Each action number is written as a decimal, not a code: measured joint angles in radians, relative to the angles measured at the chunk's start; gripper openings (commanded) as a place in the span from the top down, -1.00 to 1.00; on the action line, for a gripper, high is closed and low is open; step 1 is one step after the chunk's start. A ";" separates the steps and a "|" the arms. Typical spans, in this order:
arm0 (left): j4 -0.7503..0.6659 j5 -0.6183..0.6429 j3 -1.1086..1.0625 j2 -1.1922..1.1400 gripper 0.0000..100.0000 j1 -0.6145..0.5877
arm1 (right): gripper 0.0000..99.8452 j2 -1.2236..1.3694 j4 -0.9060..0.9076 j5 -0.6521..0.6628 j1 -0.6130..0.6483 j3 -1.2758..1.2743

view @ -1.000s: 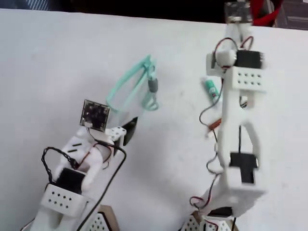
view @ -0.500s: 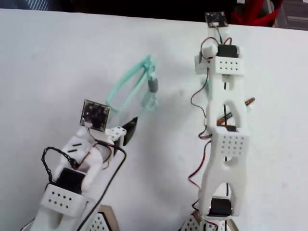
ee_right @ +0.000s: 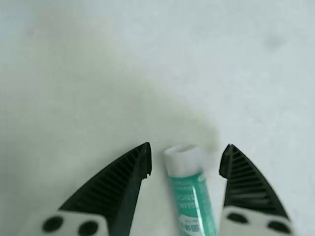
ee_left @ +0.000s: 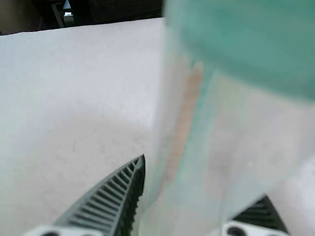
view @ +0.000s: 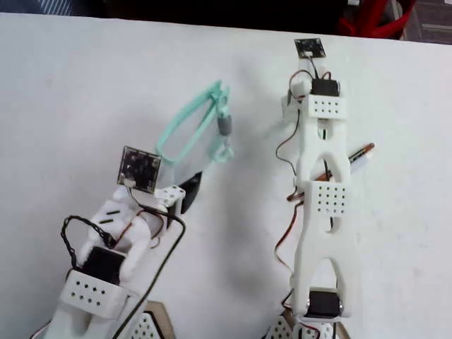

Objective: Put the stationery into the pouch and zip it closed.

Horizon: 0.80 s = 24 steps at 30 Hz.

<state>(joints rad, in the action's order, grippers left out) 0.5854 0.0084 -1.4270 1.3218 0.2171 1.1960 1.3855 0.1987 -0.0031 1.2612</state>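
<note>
The clear pouch [view: 189, 134] with teal trim lies at the table's middle, its mouth edge raised. My left gripper [view: 189, 185] is shut on the pouch's near end; in the left wrist view the pouch [ee_left: 221, 113] sits between the fingers [ee_left: 118, 201], and an orange streak shows through the plastic. My right gripper [ee_right: 186, 147] is open low over the table. A green glue stick [ee_right: 189, 191] with a white cap lies between its fingers, apart from both. In the high view the right arm [view: 319, 176] stretches over that spot. A brown pen [view: 359, 153] pokes out from under it.
The white table [view: 85, 85] stretches bare to the left and far side of the pouch. Dark clutter and red cables lie beyond the table's far edge [view: 367, 14]. The two arm bases stand at the near edge.
The right arm has swung left and come down, so it now covers the glue stick in the high view. The left arm and the pouch have stayed put.
</note>
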 measured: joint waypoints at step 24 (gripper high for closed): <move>0.000 0.000 0.000 0.000 0.49 0.000 | 0.96 -0.152 0.324 0.086 -0.008 0.341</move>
<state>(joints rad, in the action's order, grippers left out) 0.5854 0.0084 -1.4270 1.3218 0.2171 1.0441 1.7093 0.2846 -0.0107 1.6019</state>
